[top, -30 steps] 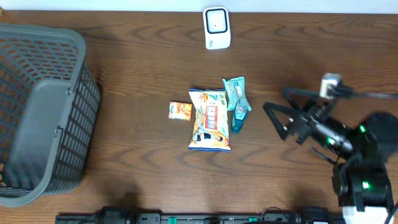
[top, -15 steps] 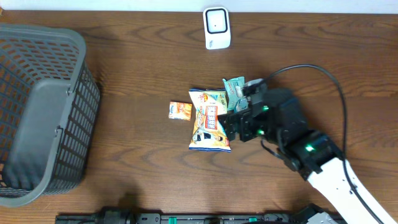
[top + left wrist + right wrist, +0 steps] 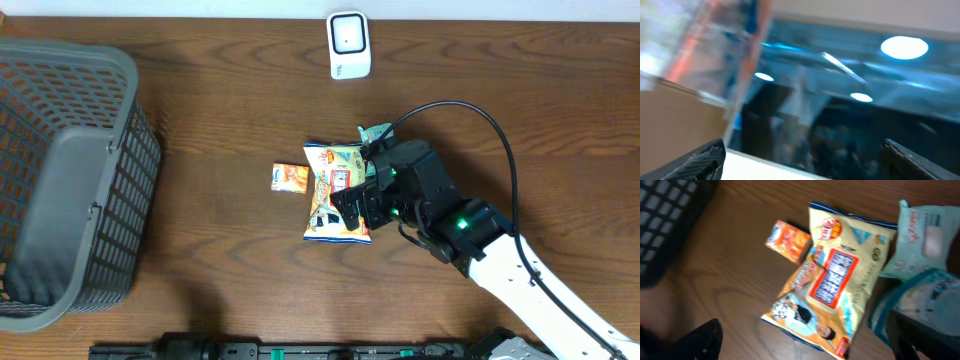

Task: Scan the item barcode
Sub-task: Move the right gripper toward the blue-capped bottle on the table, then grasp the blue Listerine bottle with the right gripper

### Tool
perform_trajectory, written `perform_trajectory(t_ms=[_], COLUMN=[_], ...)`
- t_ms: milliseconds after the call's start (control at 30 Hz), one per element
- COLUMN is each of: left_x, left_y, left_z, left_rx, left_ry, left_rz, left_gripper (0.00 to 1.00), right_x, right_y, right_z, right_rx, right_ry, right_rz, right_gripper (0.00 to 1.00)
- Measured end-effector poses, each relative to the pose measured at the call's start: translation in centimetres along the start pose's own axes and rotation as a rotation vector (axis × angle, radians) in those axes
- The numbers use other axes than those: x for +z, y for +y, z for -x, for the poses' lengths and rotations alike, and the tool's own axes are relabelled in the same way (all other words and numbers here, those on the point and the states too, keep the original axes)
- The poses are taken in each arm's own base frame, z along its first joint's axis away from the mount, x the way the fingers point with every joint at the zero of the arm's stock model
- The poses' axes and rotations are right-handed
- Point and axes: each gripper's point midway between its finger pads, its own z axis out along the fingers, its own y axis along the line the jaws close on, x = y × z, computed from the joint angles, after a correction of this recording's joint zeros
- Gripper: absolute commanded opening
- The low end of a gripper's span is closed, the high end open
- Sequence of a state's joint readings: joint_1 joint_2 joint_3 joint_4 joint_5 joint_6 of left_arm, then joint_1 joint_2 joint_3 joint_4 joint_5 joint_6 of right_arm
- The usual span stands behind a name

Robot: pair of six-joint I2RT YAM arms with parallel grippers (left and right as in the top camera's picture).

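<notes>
Right gripper (image 3: 810, 340) sits wide open over the yellow plastic snack bag (image 3: 330, 165), orange cardboard box (image 3: 290, 177) at its 9 o'clock; left gripper (image 3: 805, 160) open too.

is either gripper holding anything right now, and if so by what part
Nothing is held. The right gripper hangs open over the snack bag without gripping it; the left gripper is open with nothing between its fingers.

Yellow snack bag (image 3: 832, 282) flat, white scanner (image 3: 348, 44) apart
</notes>
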State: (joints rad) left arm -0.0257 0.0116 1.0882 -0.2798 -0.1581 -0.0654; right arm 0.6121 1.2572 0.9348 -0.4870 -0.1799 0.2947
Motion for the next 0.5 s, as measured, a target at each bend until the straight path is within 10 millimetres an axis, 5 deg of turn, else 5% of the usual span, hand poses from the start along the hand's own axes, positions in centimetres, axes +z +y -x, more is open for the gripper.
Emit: perform_trajectory(t_ms=[233,500], left_x=[1.5,2.7], left_y=[-1.6,-1.7], left_z=[-4.5,-6.6], left_rx=[-0.004,-0.108], left_ry=[0.069,0.046], left_rz=[-0.076,-0.086], left_gripper=[0.98,0.98], right_x=[-1.9,-7.9], right_y=[0.8,1.7], right_z=[-0.2,3.0], right_rx=[0.045,0.122], right_ry=[0.038,-0.047], right_rz=[0.017,-0.022], right_gripper=[0.99,0.99])
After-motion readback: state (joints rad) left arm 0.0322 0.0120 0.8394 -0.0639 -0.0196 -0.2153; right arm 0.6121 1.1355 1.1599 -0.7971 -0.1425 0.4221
